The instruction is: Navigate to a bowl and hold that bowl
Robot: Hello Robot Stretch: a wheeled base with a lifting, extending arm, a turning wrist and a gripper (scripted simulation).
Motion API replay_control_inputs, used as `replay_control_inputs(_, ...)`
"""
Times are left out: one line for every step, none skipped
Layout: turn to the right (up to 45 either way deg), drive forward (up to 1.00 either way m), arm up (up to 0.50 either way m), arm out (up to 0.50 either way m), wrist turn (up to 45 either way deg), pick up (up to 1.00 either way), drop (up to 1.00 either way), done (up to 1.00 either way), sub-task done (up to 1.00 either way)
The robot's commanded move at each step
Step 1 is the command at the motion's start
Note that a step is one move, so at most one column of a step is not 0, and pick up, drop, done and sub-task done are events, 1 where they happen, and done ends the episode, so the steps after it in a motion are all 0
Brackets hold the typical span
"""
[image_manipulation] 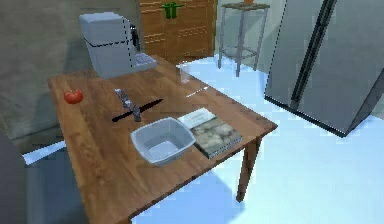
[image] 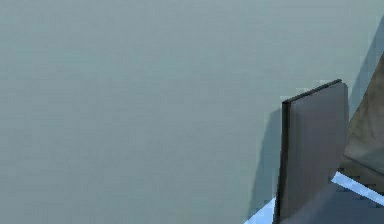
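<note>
Honestly, with the bowl point(image_manipulation: 163, 141) sitting mid-frame on the wooden table point(image_manipulation: 95, 130), I'd square up beside it before reaching; can't tell the gripper's state.

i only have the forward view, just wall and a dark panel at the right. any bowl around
Observer: Yes, in the arm side view a pale grey bowl sits on a wooden table, close to the table's near edge.
Operator: anything crowding it
Observer: A book lies right beside it, on the picture's right.
Operator: whats past the table
Observer: A tall grey fridge stands at the picture's right.
</note>
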Motion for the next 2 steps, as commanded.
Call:
replay_control_inputs(0.0, 0.00, 0.38, 0.00, 0.0, 0.00, 0.00, 0.00, 0.00)
replay_control_inputs(0.0, 0.00, 0.00, 0.26, 0.0, 0.00, 0.00, 0.00, 0.00)
